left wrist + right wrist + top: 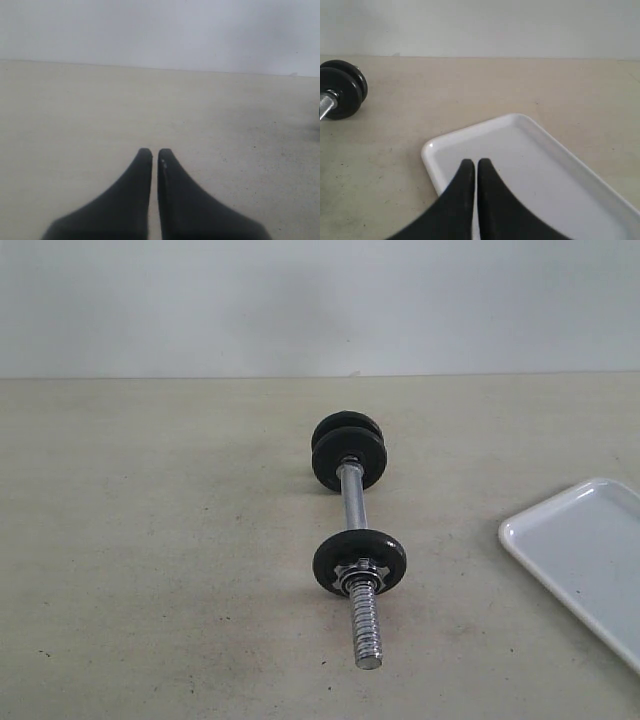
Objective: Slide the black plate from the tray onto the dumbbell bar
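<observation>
Right claw (475, 162): pressed shut, fingertips all but meeting, gripping nothing. Hangs over one rounded corner of the tray (530, 165), tips just inside its low rim, above plain white floor. Left claw (155, 152): shut the same way, holding nothing, poised well above the table (100, 115).

Past the tray's corner, ahead of the right claw and toward the other arm's side: the dumbbell bar (352, 505), lying flat on the table, apart from the tray. At the end ahead of the right claw, two black discs (347, 445) pressed face to face. At the bar's other end, a third black disc (335, 558) backed by a chrome nut (360, 572), then bare thread (367, 630) jutting free. Cannot tell which of these three, if any, is the black plate.

Between right claw and bar: only the tray rim and a strip of table. Far off to one side of the left claw, a dark sliver at the edge of sight, too little to name.

Table pale beige, matte, flecked with dark specks and faint scuffs. Behind it, a plain whitish wall (300, 300).
</observation>
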### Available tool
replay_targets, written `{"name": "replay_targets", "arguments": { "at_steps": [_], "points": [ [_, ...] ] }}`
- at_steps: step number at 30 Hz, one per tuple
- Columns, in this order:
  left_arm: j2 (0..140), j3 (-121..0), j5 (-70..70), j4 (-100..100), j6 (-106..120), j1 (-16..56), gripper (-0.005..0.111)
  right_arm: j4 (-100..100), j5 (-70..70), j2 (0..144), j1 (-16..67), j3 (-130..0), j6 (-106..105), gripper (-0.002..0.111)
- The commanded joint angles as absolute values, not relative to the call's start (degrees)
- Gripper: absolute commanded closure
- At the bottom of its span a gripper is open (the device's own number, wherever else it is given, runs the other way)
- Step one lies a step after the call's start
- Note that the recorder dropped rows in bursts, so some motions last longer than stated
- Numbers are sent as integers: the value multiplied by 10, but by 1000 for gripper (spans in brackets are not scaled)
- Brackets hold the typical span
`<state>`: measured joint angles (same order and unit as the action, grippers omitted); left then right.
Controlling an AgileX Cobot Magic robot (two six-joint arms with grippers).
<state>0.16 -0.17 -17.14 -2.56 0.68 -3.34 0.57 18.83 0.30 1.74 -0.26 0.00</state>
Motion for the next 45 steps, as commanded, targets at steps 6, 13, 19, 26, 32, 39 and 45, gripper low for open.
{"name": "replay_targets", "arguments": {
  "at_steps": [6,13,19,26,32,39,45],
  "points": [
    [0,0,-171,-32,11,-62,102,5,184,0,18,0,0,108],
    [0,0,-171,-32,11,-61,102,5,184,0,18,0,0,108],
    [0,0,-171,-32,11,-39,102,5,184,0,18,0,0,108],
    [0,0,-171,-32,11,-37,102,5,184,0,18,0,0,108],
    [0,0,-172,-32,11,-37,102,5,184,0,18,0,0,108],
    [0,0,-172,-32,11,-37,102,5,187,0,18,0,0,108],
    [0,0,-172,-32,11,-37,102,5,187,0,18,0,0,108]
  ]
}}
